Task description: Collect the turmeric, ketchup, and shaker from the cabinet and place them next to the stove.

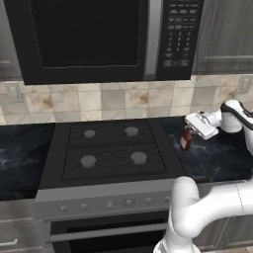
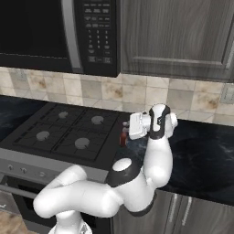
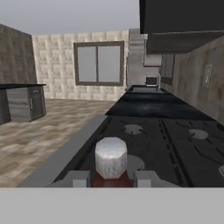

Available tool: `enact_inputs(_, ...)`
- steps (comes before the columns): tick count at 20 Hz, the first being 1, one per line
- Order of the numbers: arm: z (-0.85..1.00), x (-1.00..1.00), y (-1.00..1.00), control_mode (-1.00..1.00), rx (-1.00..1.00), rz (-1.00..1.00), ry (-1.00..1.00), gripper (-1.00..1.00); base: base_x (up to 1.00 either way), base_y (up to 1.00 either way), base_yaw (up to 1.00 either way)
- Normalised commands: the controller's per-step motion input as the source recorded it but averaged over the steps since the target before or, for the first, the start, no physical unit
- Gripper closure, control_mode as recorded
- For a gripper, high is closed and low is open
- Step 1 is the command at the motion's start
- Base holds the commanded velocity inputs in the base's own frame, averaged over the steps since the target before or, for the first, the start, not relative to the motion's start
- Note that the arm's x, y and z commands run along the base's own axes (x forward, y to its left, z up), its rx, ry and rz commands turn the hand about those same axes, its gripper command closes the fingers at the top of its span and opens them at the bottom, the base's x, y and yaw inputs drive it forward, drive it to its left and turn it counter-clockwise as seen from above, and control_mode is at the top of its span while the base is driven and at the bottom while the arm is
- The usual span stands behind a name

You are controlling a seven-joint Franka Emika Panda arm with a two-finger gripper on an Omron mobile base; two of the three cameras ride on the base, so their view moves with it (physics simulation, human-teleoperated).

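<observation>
While the ketchup (image 1: 186,139) is clamped between the closed fingers of the gripper (image 1: 190,129), it is held upright over the counter (image 1: 217,155) at the right edge of the stove (image 1: 111,150) (contact with the counter cannot be judged), evidently for setting down beside it

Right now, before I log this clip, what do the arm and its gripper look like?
The arm is glossy white with rounded, tube-like links and dark grey-black bands and caps at its joints. The gripper has a boxy white hand body; in the hand view its fingertips look like small grey blocks. No cables or markings can be made out.
</observation>
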Motion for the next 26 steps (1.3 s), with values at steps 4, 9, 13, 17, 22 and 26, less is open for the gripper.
enact_inputs(4,-0.14,0.00,0.00,-1.00,0.00,0.02,0.00,1.00,0.00,0.00,0.00)
enact_inputs(9,-0.05,0.01,0.00,-1.00,0.00,0.00,0.02,1.00,0.00,0.00,0.00)
enact_inputs(13,-0.10,0.04,0.00,-1.00,0.00,0.00,0.03,1.00,0.00,0.00,0.00)
enact_inputs(17,-0.14,0.10,0.00,-1.00,0.00,0.00,0.03,1.00,0.00,0.00,0.00)
enact_inputs(22,-0.15,0.14,0.00,-1.00,0.00,0.00,0.03,1.00,0.00,0.00,0.00)
enact_inputs(26,-0.16,0.10,0.00,-1.00,0.00,0.00,0.01,1.00,0.00,0.00,0.00)
